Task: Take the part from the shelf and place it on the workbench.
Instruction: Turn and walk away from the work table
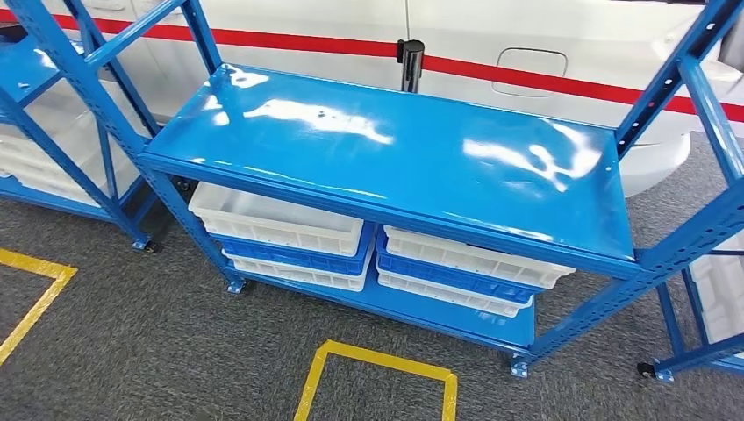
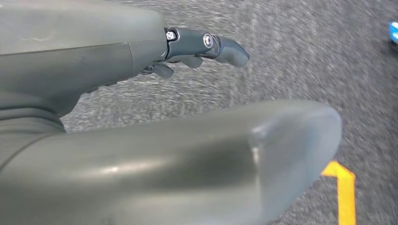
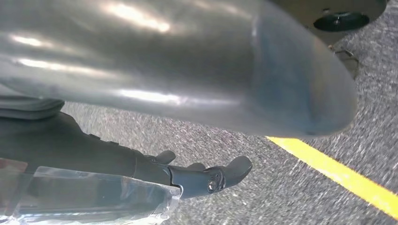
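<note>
I'm looking at grey carpet [image 1: 175,351] marked with yellow tape lines [image 1: 377,355]. Behind the rack stands a white car body [image 1: 544,53] behind a red barrier belt, and a black post [image 1: 410,63] rises just in front of that car.

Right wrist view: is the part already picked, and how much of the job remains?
Done: nothing yet; the right robot hand is open and empty. In hand: both arms hang over grey carpet; the left robot hand holds nothing. Left: picking the part and placing it on the workbench; ahead stands the blue shelf.
</note>
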